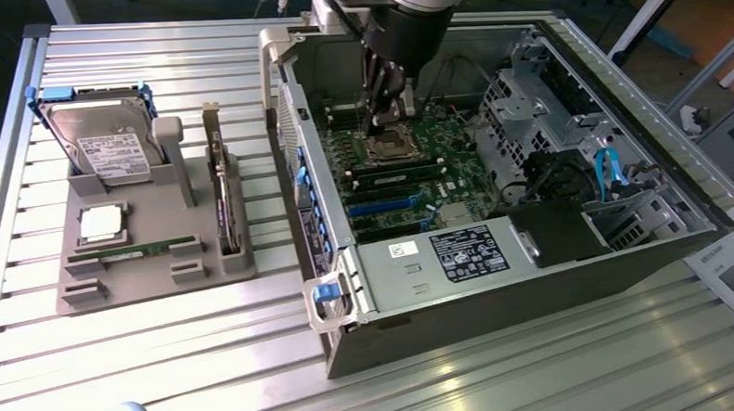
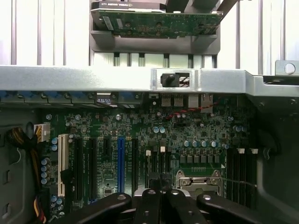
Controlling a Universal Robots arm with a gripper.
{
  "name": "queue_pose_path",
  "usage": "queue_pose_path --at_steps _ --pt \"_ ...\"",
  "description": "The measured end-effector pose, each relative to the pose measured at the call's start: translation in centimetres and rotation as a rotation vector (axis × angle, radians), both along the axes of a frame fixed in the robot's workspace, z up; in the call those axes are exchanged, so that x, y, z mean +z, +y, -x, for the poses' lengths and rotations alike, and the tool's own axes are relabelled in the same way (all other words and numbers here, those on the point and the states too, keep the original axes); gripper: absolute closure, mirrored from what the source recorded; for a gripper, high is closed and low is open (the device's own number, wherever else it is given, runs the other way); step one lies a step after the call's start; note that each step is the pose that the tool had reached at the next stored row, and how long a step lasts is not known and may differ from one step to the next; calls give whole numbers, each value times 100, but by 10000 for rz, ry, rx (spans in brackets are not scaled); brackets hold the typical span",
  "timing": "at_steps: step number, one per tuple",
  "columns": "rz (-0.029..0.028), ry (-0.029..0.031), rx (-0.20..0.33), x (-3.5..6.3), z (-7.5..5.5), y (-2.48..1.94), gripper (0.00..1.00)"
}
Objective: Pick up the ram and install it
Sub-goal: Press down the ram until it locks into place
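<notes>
Ram [image 1: 134, 252], a thin green stick, stands on its long edge in the grey fixture [image 1: 159, 281] at the exterior view's left, outside the open computer case [image 1: 495, 288] and well apart from the gripper [image 1: 384, 116]. The gripper's jaws are closed, and I cannot make out anything between them. It hangs low inside the case, over the motherboard [image 2: 187, 126], near the processor socket [image 1: 390, 147] and the memory slots [image 2: 156, 163]. Risk: a careless descent or sideways move could strike slot latches, socket or nearby components, and closed jaws cannot take the stick.
</notes>
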State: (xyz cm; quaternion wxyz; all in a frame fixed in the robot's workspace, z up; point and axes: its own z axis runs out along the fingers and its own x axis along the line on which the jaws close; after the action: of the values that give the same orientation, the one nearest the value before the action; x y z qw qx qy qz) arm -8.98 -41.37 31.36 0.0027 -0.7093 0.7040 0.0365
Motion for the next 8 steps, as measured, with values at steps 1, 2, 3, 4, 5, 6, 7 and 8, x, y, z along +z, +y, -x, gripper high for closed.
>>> queue_pose_path --at_steps 1,2,3,4,5,6,7,8 --pt "0 -2 1 0 0 0 90" --pt "0 -3 1 0 0 0 90" --pt "3 -1 0 2 -4 0 90" --pt "5 0 -1 2 -14 0 90" --pt "4 -1 -1 2 -27 0 90" --pt "2 -2 -1 1 -44 0 90" --pt "1 -2 -1 1 -64 0 90" --pt "2 -2 0 1 -99 0 90"
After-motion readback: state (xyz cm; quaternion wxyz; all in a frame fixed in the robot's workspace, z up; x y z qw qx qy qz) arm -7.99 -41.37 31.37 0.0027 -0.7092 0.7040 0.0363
